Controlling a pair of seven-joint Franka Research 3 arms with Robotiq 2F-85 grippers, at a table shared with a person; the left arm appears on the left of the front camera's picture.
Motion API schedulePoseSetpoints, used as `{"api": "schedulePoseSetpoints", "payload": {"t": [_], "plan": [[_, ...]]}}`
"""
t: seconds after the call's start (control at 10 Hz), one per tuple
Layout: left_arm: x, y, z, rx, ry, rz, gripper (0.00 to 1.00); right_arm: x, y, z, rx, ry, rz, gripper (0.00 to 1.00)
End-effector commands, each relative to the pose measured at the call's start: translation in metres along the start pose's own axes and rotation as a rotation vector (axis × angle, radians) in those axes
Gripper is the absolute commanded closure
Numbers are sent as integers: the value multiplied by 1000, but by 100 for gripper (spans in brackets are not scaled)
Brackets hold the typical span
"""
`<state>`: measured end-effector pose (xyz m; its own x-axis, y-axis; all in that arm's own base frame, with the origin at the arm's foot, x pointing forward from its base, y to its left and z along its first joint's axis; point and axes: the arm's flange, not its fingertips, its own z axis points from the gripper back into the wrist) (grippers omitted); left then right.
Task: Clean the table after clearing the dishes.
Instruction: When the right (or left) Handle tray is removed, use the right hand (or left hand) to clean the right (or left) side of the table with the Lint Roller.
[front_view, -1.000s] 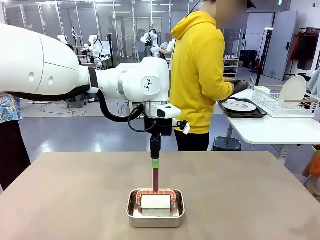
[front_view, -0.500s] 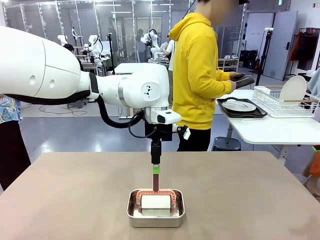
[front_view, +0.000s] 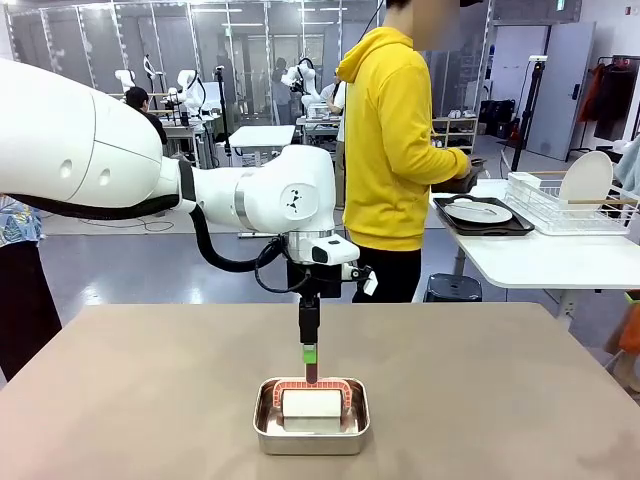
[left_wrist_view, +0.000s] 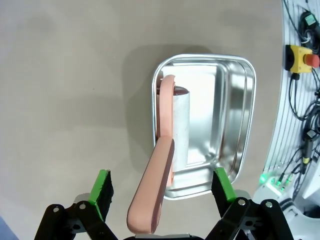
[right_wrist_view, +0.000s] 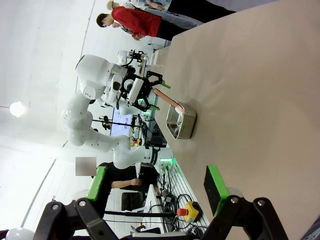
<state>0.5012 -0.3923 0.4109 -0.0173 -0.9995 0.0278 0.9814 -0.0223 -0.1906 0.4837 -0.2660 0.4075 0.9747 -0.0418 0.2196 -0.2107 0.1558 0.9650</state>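
- Risk: the left hand (left_wrist_view: 162, 192) straddles the slanted pink handle (left_wrist_view: 152, 200). If it closes off-centre, I judge it could tip the roller (left_wrist_view: 180, 125) or drag the steel pan (left_wrist_view: 240, 125) across the desk (front_view: 500, 400).
- Left hand: fingers wide apart either side of the handle, gripping nothing.
- Right hand (right_wrist_view: 157, 184): wide open, empty, over bare desk.
- Dishes: a plate (front_view: 477, 211) on a dark tray (front_view: 520, 227) sits on the smaller white desk (front_view: 540, 262), far right.

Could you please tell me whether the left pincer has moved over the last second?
Yes: the left pincer has come down toward the steel pan, which has stayed put.
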Motion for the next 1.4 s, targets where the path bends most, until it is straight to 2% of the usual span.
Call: {"api": "schedulePoseSetpoints", "payload": {"t": [0.0, 0.1, 0.3, 0.7, 1.2, 1.3], "plan": [[-8, -13, -4, 28, -56, -9, 0, -5, 5, -4, -5, 4, -3, 4], [-9, -14, -3, 41, -66, 1, 0, -5, 5, -4, -5, 4, -3, 4], [-8, -14, -4, 27, -44, -5, 10, -5, 5, -4, -5, 4, -3, 4], [-8, -16, -6, 16, -23, 6, 45, -5, 5, -4, -5, 4, -3, 4], [-8, -16, -4, 14, -17, 12, 94, -5, 5, -4, -5, 4, -3, 4], [-8, -16, -3, 16, -18, 12, 100, -5, 5, -4, -5, 4, -3, 4]]}}
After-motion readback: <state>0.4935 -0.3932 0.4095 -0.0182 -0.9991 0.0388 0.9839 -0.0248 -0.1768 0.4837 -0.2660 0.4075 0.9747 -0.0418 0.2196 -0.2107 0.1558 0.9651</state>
